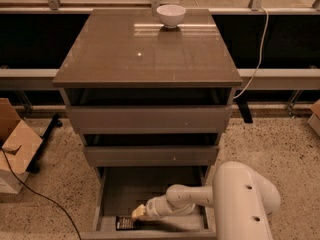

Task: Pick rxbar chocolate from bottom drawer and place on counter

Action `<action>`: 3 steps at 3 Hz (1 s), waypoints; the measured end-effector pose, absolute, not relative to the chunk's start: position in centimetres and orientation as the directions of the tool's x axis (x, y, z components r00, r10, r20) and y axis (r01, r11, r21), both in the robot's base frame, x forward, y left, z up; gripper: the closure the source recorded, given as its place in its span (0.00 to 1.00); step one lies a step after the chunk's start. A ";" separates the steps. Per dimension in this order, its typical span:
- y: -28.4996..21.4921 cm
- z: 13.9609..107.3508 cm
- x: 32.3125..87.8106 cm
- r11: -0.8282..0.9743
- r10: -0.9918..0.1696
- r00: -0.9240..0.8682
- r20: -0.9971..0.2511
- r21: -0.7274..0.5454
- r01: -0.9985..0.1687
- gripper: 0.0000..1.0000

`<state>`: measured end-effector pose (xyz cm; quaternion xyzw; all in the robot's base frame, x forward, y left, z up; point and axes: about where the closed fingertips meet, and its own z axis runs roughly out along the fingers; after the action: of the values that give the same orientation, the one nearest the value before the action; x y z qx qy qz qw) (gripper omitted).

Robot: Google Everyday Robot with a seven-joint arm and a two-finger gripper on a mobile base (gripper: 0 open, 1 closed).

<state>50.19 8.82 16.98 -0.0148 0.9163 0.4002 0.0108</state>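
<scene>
The bottom drawer (115,194) is pulled open below two other drawers. The rxbar chocolate (125,223), a black wrapper with pale lettering, lies flat on the drawer floor at the front left. My gripper (138,213) reaches into the drawer from the right on a white arm; its pale tip sits at the bar's right end, touching or just above it. The counter (145,49) is the glossy grey-brown top of the cabinet.
A white bowl (170,15) stands at the back of the counter. A cardboard box (12,146) and a black cable (40,196) lie on the floor to the left. A white cable (257,49) hangs at the right. My arm's bulky white elbow (245,199) is by the drawer's right side.
</scene>
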 end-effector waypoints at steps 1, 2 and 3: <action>8.8 16.8 50.4 0.677 -0.022 -0.999 -0.024 0.735 -0.032 0.01; 9.4 15.9 50.5 0.679 -0.042 -0.999 0.001 0.734 -0.028 0.00; 10.2 15.5 50.4 0.680 -0.062 -0.998 0.018 0.732 -0.029 0.00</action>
<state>50.35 10.21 15.51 -0.0249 0.9164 0.3989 -0.0208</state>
